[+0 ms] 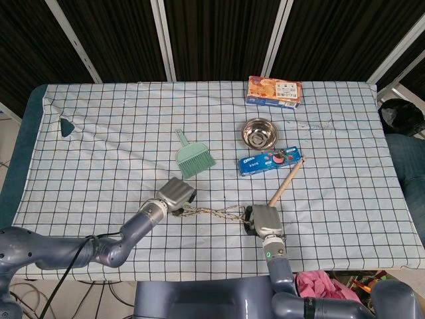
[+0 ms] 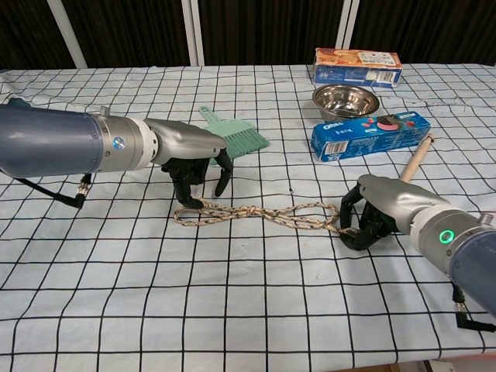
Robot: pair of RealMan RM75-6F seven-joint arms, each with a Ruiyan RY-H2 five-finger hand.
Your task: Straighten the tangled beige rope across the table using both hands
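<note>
The beige rope lies as a loosely twisted double strand across the checked tablecloth, also visible in the head view. My left hand hovers over its left loop, fingers pointing down and apart, one fingertip touching the rope. Nothing shows pinched between thumb and fingers. My right hand grips the rope's right end with fingers curled around it, low on the cloth. In the head view the left hand and right hand sit at the rope's two ends.
A green dustpan brush lies just behind the left hand. A blue cookie box, a steel bowl and a wooden stick lie behind the right hand. An orange box stands at the back.
</note>
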